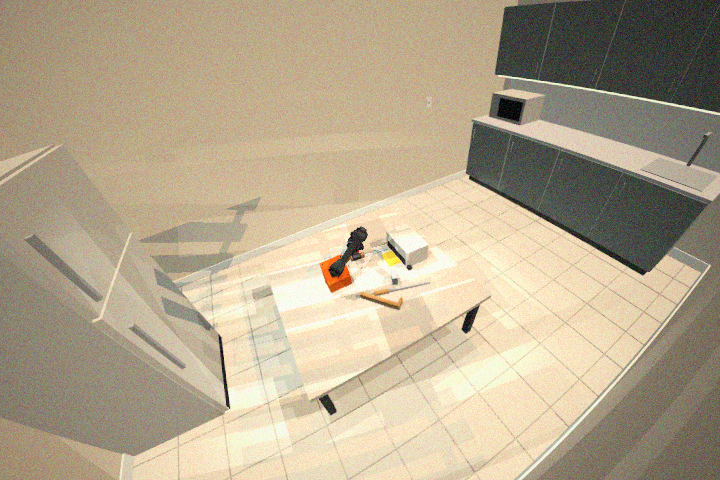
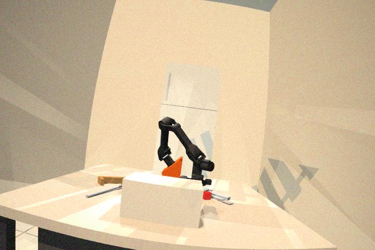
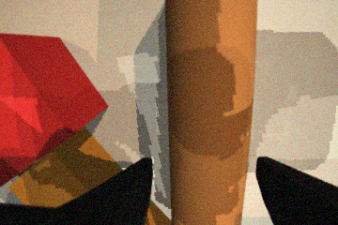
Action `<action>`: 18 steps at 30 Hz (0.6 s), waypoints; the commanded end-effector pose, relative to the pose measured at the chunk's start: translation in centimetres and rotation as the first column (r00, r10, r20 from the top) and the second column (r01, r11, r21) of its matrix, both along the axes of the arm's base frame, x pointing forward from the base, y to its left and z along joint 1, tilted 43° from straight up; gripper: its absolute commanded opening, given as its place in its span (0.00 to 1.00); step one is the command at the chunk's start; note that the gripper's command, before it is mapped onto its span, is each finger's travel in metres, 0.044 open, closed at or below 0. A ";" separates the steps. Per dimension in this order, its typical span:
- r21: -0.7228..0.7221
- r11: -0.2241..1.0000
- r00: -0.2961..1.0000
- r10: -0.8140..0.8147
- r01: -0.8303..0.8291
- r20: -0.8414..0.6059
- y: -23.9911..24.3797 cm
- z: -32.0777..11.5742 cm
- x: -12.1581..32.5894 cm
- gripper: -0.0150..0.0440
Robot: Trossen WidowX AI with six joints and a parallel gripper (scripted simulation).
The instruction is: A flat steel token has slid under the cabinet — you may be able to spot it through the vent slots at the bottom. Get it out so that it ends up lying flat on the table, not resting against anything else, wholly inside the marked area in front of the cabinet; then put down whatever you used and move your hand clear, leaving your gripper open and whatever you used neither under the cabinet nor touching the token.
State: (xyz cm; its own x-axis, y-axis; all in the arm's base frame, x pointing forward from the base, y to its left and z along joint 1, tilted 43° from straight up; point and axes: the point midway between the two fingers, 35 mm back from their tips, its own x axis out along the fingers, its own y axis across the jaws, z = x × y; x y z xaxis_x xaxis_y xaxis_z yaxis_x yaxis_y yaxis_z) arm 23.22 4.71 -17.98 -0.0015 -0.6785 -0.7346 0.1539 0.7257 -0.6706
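And there's the black hand [image 1: 357, 256] [image 2: 197, 180] [image 3: 204, 166], fingers parted, released, astride a round orange-brown wooden handle [image 3: 211, 112] with a gap either side! The handle's far end runs out of the wrist view. The flat steel token? I can't make it out anywhere, so its spot stays uncertain. From outside, the white box-shaped cabinet [image 1: 410, 247] [image 2: 161, 200] blocks part of the table [image 1: 338, 339] [image 2: 75, 203], including the yellow patch [image 1: 391, 258] visible from above.

The room has one table [image 1: 338, 339] [image 2: 61, 203], one fridge [image 1: 89, 367] [image 2: 190, 88], one microwave [image 1: 533, 107], one sink [image 1: 675, 174], one faucet [image 1: 698, 150] and one wall outlet [image 1: 428, 101]. On the tabletop there are one white cabinet [image 1: 412, 246] [image 2: 161, 200], one yellow patch [image 1: 391, 258], one orange wedge [image 1: 340, 284] [image 2: 174, 170] and one red block [image 2: 207, 195] [image 3: 50, 89] — plus one robot arm [image 1: 349, 249] [image 2: 185, 138]. The close view shows two handles — one brown handle [image 3: 209, 112] and one yellowish handle [image 3: 59, 173].
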 end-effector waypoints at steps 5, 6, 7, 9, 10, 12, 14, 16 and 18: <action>0.000 1.000 1.000 0.000 0.000 0.000 0.0 0.0 0.0 0.59; 0.000 1.000 1.000 0.000 0.000 0.000 0.0 0.0 0.0 0.57; 0.000 1.000 1.000 0.000 0.000 0.000 0.0 0.0 0.0 0.56; 0.000 1.000 1.000 0.000 0.000 0.000 0.0 0.0 0.0 0.54; 0.000 1.000 1.000 0.000 0.000 0.000 0.0 0.0 0.0 0.53; 0.000 1.000 1.000 0.000 0.000 0.000 0.0 0.0 0.0 0.51; 0.000 1.000 1.000 0.000 0.000 0.000 0.0 0.0 0.0 0.48; 0.000 1.000 1.000 0.000 0.000 0.000 0.0 0.0 0.0 0.46; 0.000 1.000 1.000 0.000 0.000 0.000 0.0 0.0 0.0 0.44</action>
